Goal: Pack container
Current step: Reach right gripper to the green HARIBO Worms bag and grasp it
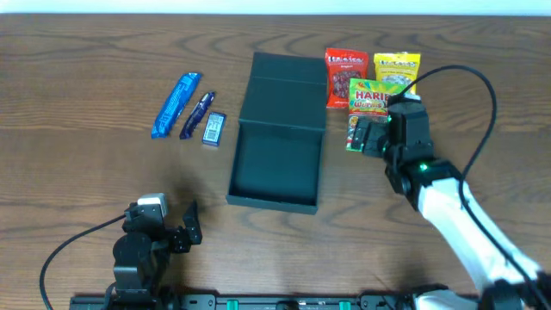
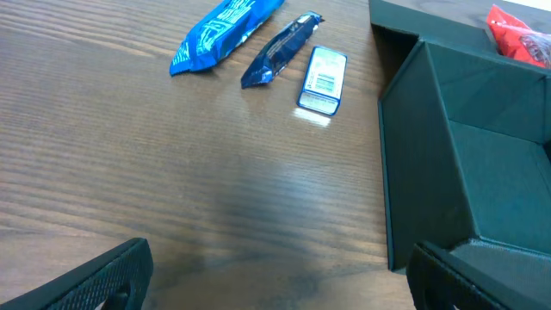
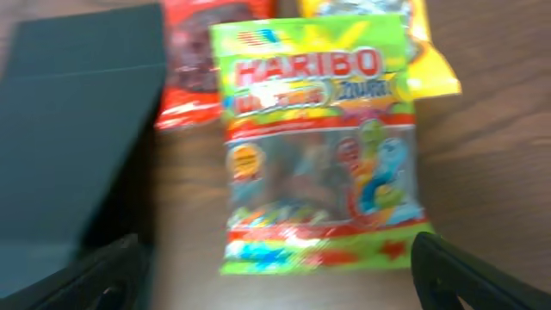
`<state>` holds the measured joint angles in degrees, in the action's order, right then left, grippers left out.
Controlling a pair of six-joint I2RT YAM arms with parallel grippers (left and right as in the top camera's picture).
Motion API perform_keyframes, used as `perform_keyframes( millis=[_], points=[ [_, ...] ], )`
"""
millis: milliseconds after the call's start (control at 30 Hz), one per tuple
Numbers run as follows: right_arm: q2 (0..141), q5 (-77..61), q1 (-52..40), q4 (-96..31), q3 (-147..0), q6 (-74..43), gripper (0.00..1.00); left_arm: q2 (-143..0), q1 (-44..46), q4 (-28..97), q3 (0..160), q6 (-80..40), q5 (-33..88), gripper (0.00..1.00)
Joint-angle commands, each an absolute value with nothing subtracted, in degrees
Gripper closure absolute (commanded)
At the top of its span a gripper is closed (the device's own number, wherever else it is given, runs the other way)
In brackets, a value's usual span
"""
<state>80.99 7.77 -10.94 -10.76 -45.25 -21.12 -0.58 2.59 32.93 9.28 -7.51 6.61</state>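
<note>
Spread wide, pinching nothing: right claw [image 3: 275, 258], over a glossy green Haribo candy bag [image 3: 318, 146] on the brown wooden worktop [image 1: 86, 189]. Behind, a red candy bag [image 1: 343, 76] and a yellow candy bag [image 1: 397, 69]. Beside these, the dark teal-green matte rectangular box [image 1: 275, 164], open, flap lid folded back. Further left, a bright blue wrapped bar [image 1: 176, 103], a dark blue wrapped bar [image 1: 197, 114], a small blue-and-white packet [image 1: 213, 128]. Left claw [image 2: 275, 275] spread too, near the box's front corner

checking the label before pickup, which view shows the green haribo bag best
Right wrist: the green haribo bag fills the frame, label readable though blurred. Overhead shows it small, its lower end under the right gripper. Left wrist misses it.
</note>
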Motion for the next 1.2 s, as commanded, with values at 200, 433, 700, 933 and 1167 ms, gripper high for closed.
perform_keyframes(
  millis=[200,433,700,933,1167],
  points=[
    [90.08,9.65,-7.55,-1.74,-46.19,-18.96,0.09,-0.21,2.24,32.71,8.67,-7.73,5.91,0.05],
    [97.67,9.67,-7.51,4.43,-46.17,-18.96,0.12,-0.21,2.24,32.71,8.67,-7.73,5.91,0.05],
    [106.48,9.67,-7.51,8.08,-46.17,-18.98,0.24,-0.21,2.24,32.71,8.67,-7.73,5.91,0.05],
    [108.77,9.67,-7.51,7.38,-46.17,-19.0,0.83,-0.21,2.24,32.71,8.67,-7.73,5.91,0.05],
    [108.77,9.61,-7.53,5.85,-46.17,-19.0,0.99,-0.21,2.24,32.71,8.67,-7.73,5.91,0.05]
  ],
)
